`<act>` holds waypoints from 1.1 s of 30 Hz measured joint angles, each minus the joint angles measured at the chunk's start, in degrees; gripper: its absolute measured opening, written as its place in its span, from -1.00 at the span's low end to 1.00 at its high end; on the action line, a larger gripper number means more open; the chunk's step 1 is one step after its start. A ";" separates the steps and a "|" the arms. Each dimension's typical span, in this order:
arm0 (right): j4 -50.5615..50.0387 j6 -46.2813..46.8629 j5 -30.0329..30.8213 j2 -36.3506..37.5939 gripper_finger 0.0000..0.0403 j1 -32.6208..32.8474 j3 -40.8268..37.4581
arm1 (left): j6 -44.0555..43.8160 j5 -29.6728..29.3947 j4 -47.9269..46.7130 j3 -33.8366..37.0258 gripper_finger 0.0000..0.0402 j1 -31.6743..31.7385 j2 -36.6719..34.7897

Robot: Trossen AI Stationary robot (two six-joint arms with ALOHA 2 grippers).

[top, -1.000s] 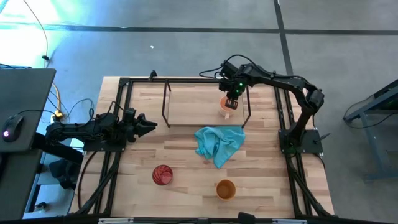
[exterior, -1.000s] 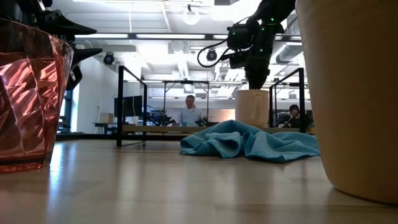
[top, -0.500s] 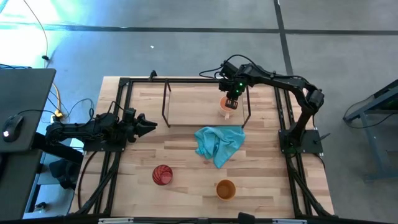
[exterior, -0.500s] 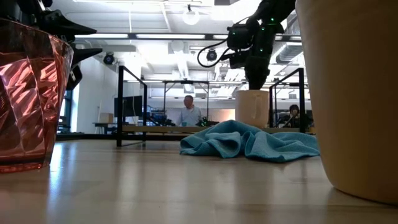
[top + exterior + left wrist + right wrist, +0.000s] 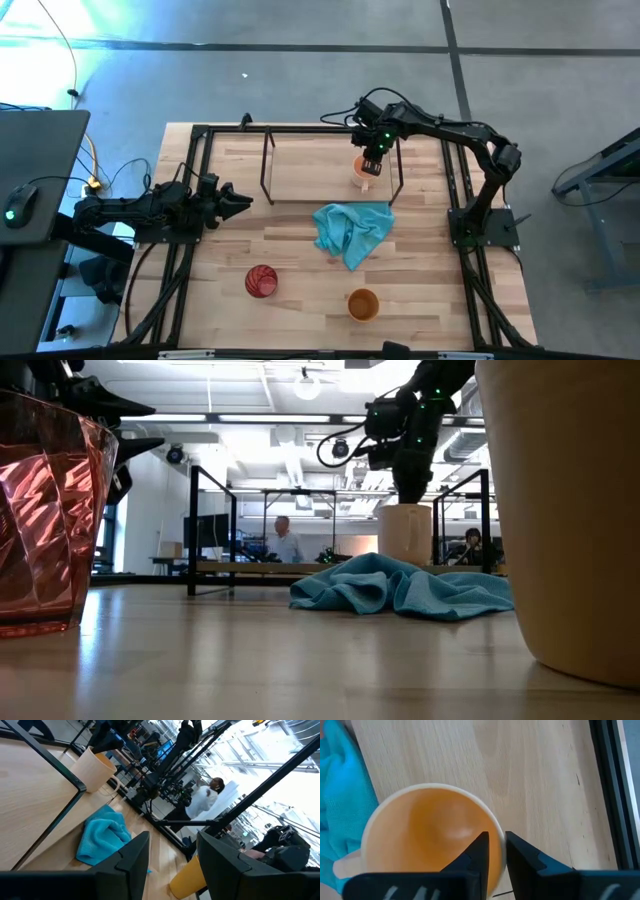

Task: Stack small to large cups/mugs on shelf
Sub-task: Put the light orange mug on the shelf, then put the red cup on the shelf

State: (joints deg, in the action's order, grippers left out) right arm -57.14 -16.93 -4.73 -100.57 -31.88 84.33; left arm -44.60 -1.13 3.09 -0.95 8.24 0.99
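While right claw point(image 5: 492, 851) releases mug point(image 5: 427, 835) rim | left claw point(image 5: 170, 857) open

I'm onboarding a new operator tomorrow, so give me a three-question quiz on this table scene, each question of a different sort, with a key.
1. True or false: the light orange handled mug stands on the low black-framed wooden shelf.
2. Which claw is releasing that mug's rim? A) left claw B) right claw
3. Fill in: the crumpled teal cloth lies between the shelf and the ____ cup.

Key: 1 true; 2 B; 3 amber-brown. The red translucent ribbed cup stands beside it on the table.
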 joint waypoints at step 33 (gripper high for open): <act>-20.32 6.56 -3.88 0.00 -0.20 5.73 23.16 | -6.41 14.51 0.38 0.00 -0.23 0.01 -0.02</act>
State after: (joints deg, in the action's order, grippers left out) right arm -77.46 -10.37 -8.61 -100.57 -26.15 107.49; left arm -51.00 13.39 3.47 -0.95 8.25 0.97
